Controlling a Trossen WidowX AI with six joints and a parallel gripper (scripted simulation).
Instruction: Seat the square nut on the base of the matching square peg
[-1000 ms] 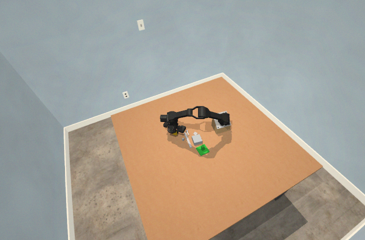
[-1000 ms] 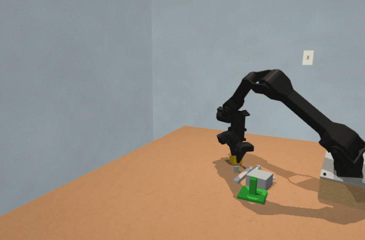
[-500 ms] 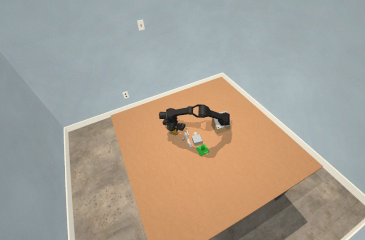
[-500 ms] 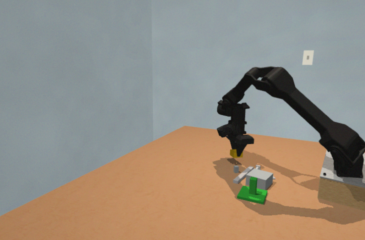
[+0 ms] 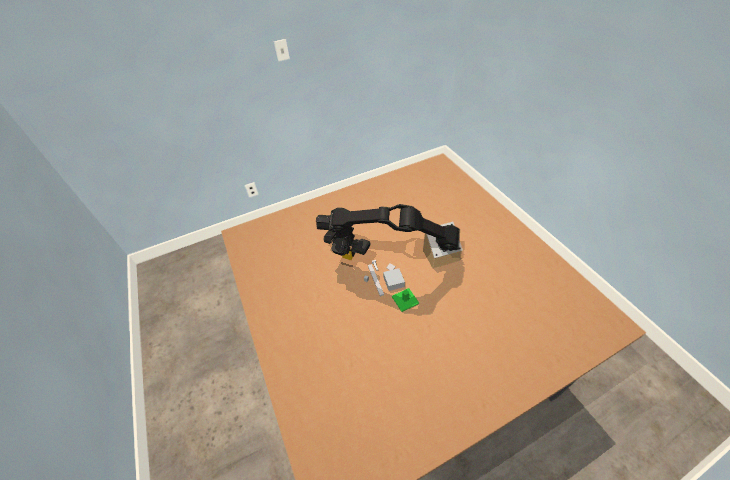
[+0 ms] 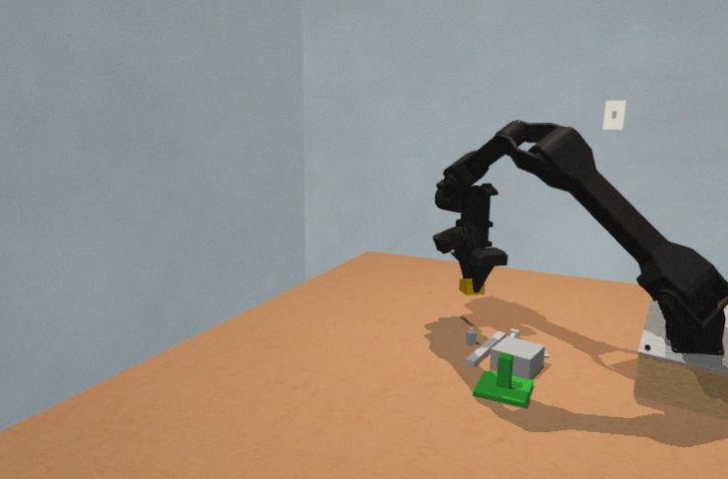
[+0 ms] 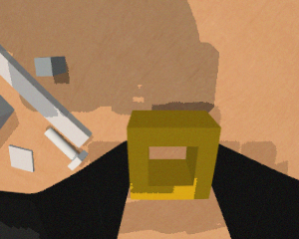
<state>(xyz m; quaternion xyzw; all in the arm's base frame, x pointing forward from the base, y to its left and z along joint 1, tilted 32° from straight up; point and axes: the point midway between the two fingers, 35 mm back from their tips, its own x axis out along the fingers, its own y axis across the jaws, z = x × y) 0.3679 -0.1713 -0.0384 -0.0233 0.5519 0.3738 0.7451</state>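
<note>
My gripper (image 6: 472,284) is shut on the yellow square nut (image 6: 470,286) and holds it above the table. In the wrist view the nut (image 7: 173,154) sits between my two black fingers, its square hole facing the camera. It shows as a small yellow spot under the gripper in the top view (image 5: 347,255). The green square peg (image 6: 506,369) stands upright on its green base (image 6: 503,389), in front of and to the right of the gripper. The peg also shows in the top view (image 5: 405,298).
A grey block (image 6: 518,355), a light grey bar (image 6: 485,348) and a small grey cube (image 6: 471,336) lie between the gripper and the peg. The arm's base sits on a wooden block (image 6: 686,378) at the right.
</note>
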